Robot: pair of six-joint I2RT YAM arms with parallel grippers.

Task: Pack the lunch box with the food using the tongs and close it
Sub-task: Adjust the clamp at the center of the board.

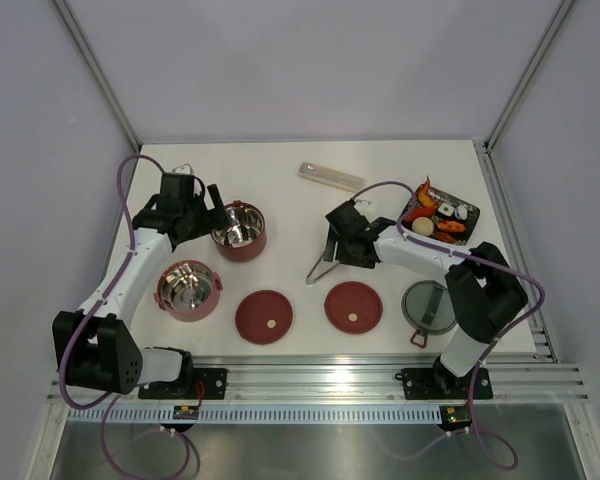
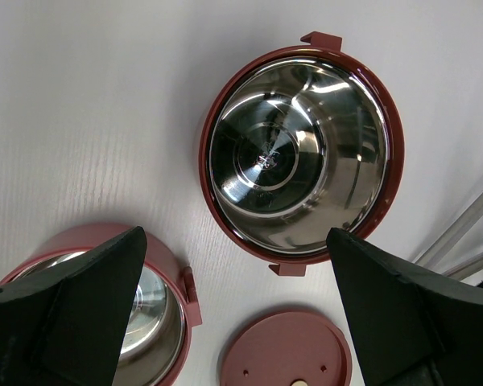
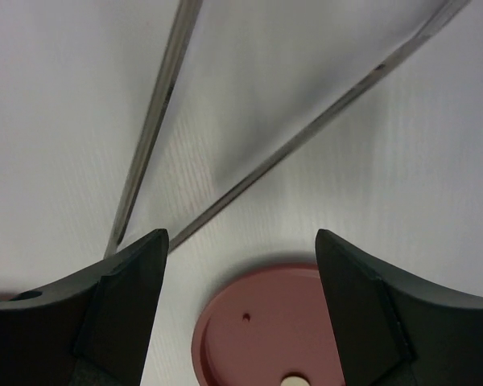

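Note:
The tongs (image 1: 318, 270) lie flat on the table, and their two silver arms (image 3: 153, 129) spread apart ahead of my right gripper (image 3: 241, 237). That gripper (image 1: 336, 255) hovers over them, open, with only table and a maroon disc lid (image 3: 266, 330) between its fingers. My left gripper (image 1: 208, 215) is open beside the far lunch box bowl (image 1: 239, 230); nothing sits between its fingers (image 2: 88, 314). That bowl (image 2: 302, 157) shows a bare steel inside. The near bowl (image 1: 188, 290) is bare too. The food (image 1: 442, 222) lies on the black tray (image 1: 412, 213).
Two maroon disc lids (image 1: 264, 316) (image 1: 353, 306) lie near the front edge. The grey top lid (image 1: 429, 306) lies at the front right beside the right arm. A pale beige cutlery case (image 1: 330, 176) lies at the back centre.

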